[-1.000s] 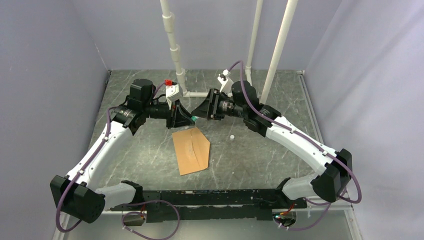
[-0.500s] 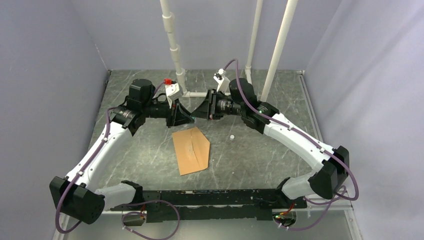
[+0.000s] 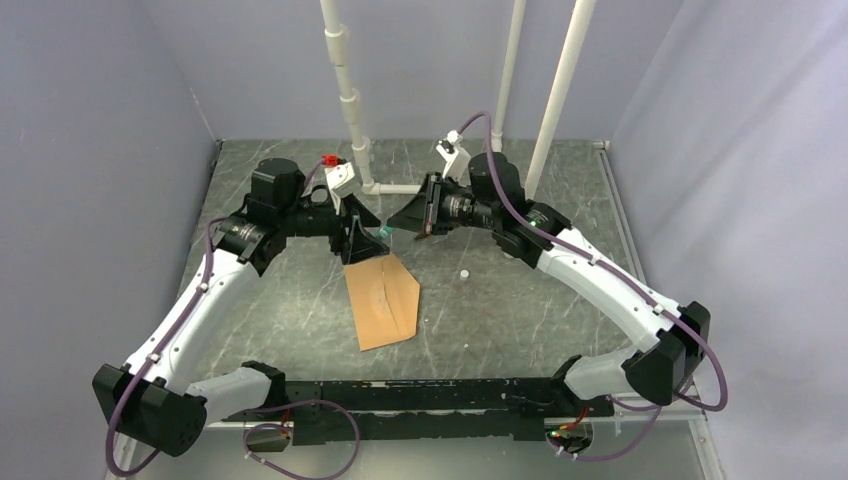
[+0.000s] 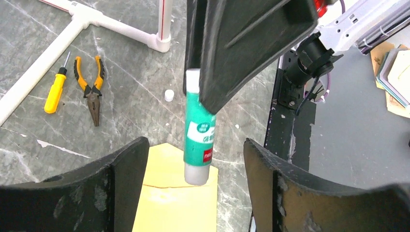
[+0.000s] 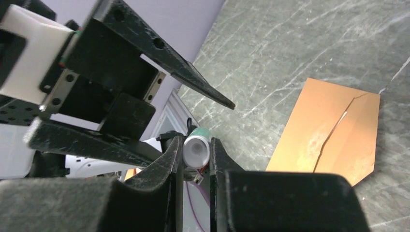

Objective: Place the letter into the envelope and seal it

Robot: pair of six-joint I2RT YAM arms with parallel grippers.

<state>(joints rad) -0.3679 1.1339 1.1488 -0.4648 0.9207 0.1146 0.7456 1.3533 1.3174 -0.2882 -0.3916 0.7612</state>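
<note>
- Left gripper [image 4: 194,141]: jaws spread wide, holding nothing; from my left wrist view a finger stands on either side of the glue stick [image 4: 199,130] without touching it
- Right gripper [image 5: 194,142]: jaws drawn narrow and clamped on the glue stick, gripping its upper part
- Glue stick: green body with a white label, held aslant between the two grippers, white end towards the left gripper, over the envelope's far end; I cannot tell whether it touches the paper
- Envelope [image 3: 382,300]: kraft brown, lying flat on the table [image 3: 500,320] at mid-table, just nearer to me than both grippers, one far corner pointed; a fold seam runs across it; I cannot tell whether the flap is stuck down
- Small white cap [image 3: 465,272]: on the table to the right of the envelope, apart from it
- Screwdriver [image 4: 55,89], yellow handle, and pliers [image 4: 92,92], orange grips: side by side on the table near the white pipe [image 4: 92,17]
</note>
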